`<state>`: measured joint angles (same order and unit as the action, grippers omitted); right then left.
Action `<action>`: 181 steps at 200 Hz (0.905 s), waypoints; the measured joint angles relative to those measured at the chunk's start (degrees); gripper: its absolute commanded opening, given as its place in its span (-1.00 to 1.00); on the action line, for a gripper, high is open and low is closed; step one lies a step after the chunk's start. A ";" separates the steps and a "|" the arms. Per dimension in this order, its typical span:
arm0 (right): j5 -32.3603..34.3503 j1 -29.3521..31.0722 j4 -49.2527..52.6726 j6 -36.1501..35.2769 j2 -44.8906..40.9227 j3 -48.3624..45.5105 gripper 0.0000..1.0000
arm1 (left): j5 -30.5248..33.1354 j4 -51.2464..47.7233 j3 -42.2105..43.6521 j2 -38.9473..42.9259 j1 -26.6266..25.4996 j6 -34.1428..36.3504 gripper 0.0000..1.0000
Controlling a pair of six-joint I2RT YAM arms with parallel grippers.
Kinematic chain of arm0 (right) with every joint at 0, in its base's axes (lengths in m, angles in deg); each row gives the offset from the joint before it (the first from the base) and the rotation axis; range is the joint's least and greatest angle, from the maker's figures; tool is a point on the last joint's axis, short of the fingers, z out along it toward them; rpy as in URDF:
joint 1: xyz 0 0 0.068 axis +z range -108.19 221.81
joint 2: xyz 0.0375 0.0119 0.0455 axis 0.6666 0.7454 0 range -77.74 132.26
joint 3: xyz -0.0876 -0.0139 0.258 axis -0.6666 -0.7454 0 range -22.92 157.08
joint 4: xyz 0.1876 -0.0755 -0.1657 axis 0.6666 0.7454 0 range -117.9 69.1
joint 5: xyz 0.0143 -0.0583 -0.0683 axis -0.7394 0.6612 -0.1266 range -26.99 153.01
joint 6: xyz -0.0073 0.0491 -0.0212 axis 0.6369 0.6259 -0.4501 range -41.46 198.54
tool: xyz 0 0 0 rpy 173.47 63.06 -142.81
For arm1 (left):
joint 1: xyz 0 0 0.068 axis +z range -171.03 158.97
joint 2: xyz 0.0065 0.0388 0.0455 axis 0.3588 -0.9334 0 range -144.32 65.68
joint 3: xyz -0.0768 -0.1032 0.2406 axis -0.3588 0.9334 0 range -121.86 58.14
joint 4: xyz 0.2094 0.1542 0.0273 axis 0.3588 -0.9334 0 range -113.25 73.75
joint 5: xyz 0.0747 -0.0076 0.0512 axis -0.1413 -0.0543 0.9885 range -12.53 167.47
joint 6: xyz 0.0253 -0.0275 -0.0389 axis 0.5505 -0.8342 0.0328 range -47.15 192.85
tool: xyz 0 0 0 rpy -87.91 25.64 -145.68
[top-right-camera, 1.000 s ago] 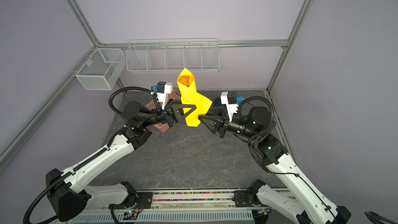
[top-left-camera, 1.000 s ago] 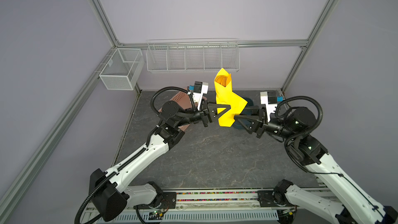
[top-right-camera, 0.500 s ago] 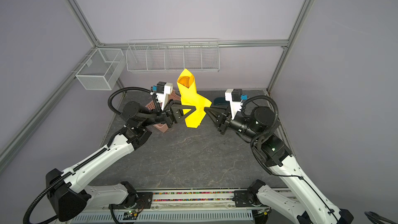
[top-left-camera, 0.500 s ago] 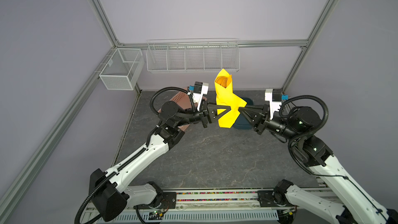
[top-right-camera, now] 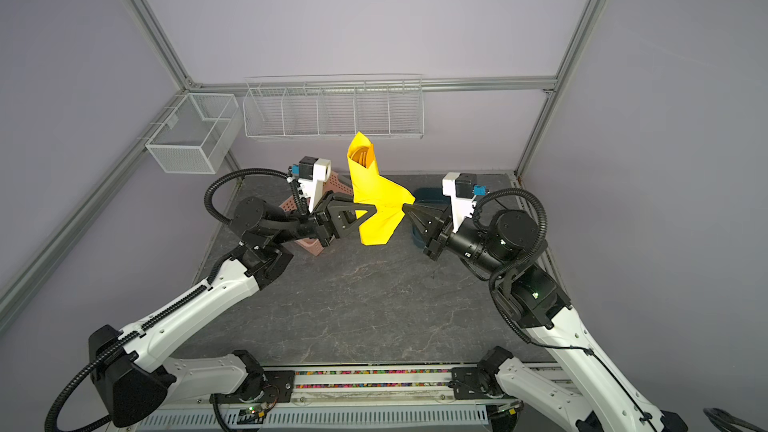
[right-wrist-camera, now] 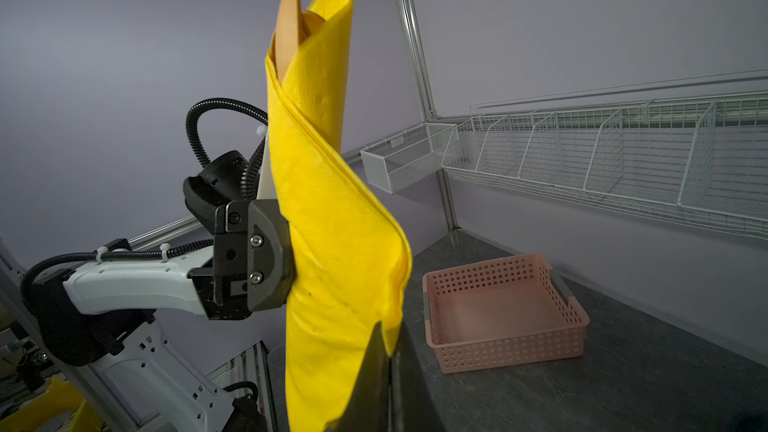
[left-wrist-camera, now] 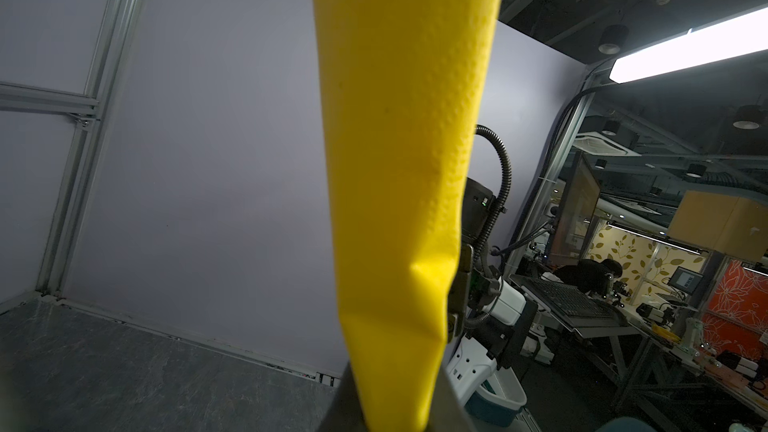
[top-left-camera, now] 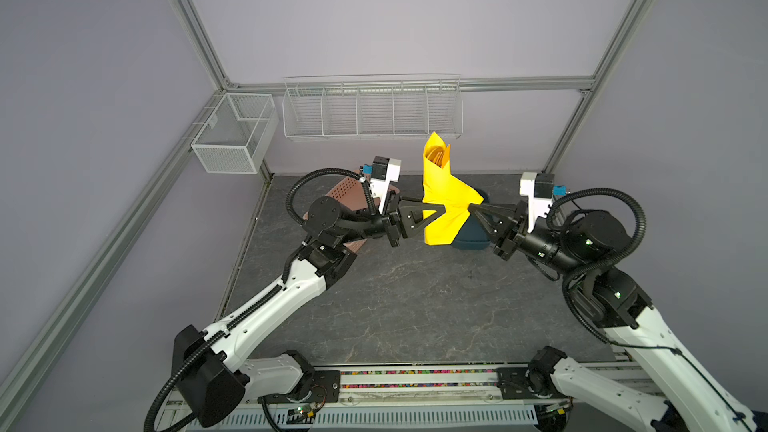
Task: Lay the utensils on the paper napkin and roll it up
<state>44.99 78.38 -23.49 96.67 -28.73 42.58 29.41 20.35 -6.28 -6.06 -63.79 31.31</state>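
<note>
Both arms reach inward from the near rail with forearms raised and wrists roughly level, so the grippers face each other in mid-air above the back half of the table [top-left-camera: 395, 297]. The left gripper [top-left-camera: 441, 210] is clamped narrowly on the middle of the napkin [top-left-camera: 440, 184], which stands nearly upright as a loose yellow roll, clear of the table. The utensils [right-wrist-camera: 289, 27] sit inside the roll, with only their orange-gold tips showing at the open top; which piece is which cannot be told. The right gripper [top-left-camera: 472, 209] comes in from the opposite side, its fingers [right-wrist-camera: 384, 367] pressed together on the loose flap that flares out from the lower part of the roll. In both top views the two grippers' tips nearly meet across the paper. The table is dark grey with a marbled stone look. A pink perforated basket [right-wrist-camera: 503, 313] rests on it behind the left arm, and a dark blue bin [top-left-camera: 469, 238] sits behind the napkin near the right gripper. Pale lilac walls in an aluminium frame close off the back and sides. A white wire rack [top-left-camera: 372, 112] with dividers hangs on the back wall, and a white mesh box [top-left-camera: 232, 135] hangs on the left wall.
</note>
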 measured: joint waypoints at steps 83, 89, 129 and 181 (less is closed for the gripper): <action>-0.90 0.00 0.90 -0.24 -0.74 -0.15 -0.04 | 0.33 0.83 0.00 -0.11 0.00 -0.13 -0.78; -0.90 0.00 0.92 -0.42 -1.05 -0.26 -0.03 | 0.50 0.81 0.00 -0.11 0.00 0.00 -0.78; -0.17 0.00 2.67 -0.98 -4.20 -0.52 0.05 | 4.57 -3.87 0.00 0.92 0.00 3.32 -0.80; -4.22 0.00 8.09 -2.34 -5.05 1.81 0.04 | 12.24 -13.84 -0.02 4.15 0.00 9.77 -0.80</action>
<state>40.77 78.38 -15.41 94.33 -33.78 44.39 41.65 6.51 -6.31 -1.91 -63.79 41.08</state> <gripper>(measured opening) 0.523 0.103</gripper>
